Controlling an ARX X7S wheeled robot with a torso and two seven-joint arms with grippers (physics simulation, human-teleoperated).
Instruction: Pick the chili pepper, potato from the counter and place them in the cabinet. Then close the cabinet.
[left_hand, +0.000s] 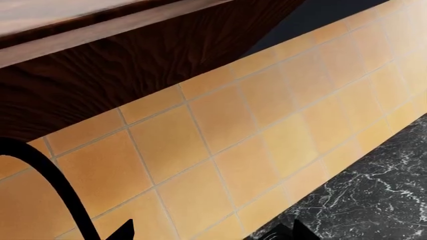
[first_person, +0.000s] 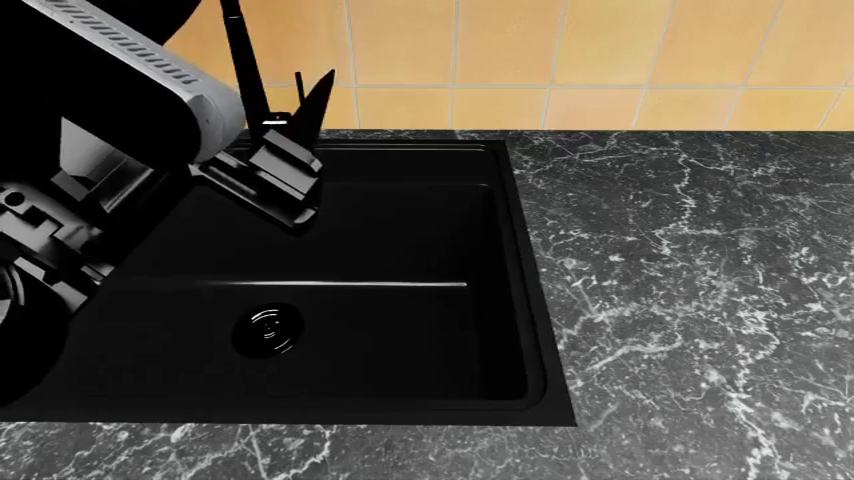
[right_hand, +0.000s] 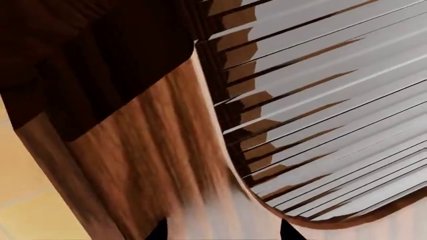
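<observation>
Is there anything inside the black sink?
Empty. The head view shows the sink basin bare, with only its round drain at the bottom; no pepper or potato lies in it.

L fingers (left_hand: 127, 229) cropped, cabinet (right_hand: 133, 150) blurred, faucet (first_person: 243, 60) cut off

Veined black marble counter (first_person: 681, 280)

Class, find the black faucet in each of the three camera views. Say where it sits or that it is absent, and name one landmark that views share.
Head view: the faucet rises at the upper left, behind the sink.
Left wrist view: its curved black spout shows at the lower left.
Right wrist view: not in it; mostly wood and slats.
Shared landmark: the orange tile wall.
</observation>
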